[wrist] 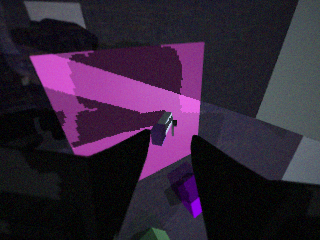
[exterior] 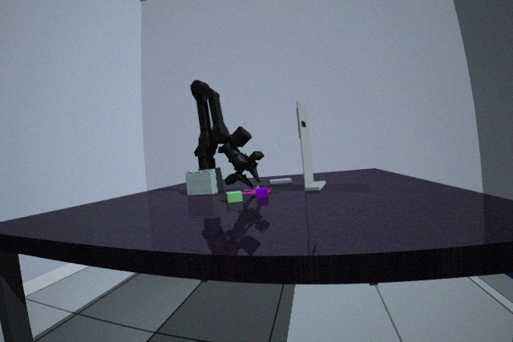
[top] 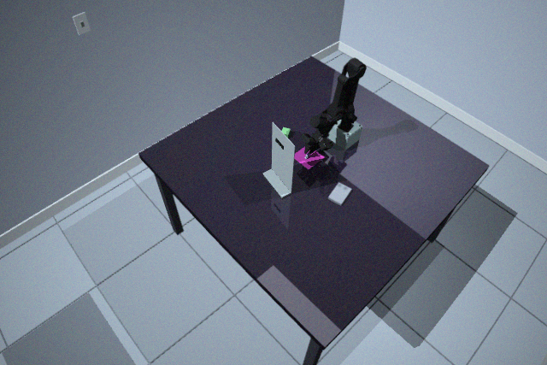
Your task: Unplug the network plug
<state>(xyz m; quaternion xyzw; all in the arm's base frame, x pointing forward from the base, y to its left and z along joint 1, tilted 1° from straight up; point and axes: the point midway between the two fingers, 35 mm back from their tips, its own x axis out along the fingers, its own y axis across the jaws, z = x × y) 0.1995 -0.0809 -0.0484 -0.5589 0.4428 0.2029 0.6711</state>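
Over the magenta marked square [top: 316, 158] [exterior: 249, 191] [wrist: 115, 92], the gripper [top: 307, 152] [exterior: 255, 184] [wrist: 170, 137] points downward at a slant, its fingers parted and holding nothing. Its small plug [top: 306, 156] [exterior: 255, 187] [wrist: 162, 128] lies on the square near its middle, just beyond the fingertips in the wrist view; whether a finger touches it, I cannot tell. Beside the square's near edge in that view sits a purple block [exterior: 261, 192] [wrist: 189, 192], apart from the plug and partly behind one finger, so it is the closest obstacle on that side. A light green block [top: 285, 132] [exterior: 234, 196] [wrist: 157, 234] stands a little farther out, partly hidden by the panel from above. Upright near another side of the square, the pale panel [top: 282, 158] [exterior: 305, 147] [wrist: 290, 75] rises from its flat foot, dark slot visible and the plug out of it; the gripper is clear of it. On the opposite side from the green block, a flat whitish box [top: 339, 193] [exterior: 280, 181] rests on the dark glossy table [top: 291, 237] [exterior: 373, 222], well off the square. Behind the gripper, the black arm [top: 345, 93] [exterior: 218, 122] stands at its pale, boxy base [top: 349, 140] [exterior: 201, 183]. Shadows darken parts of the square.
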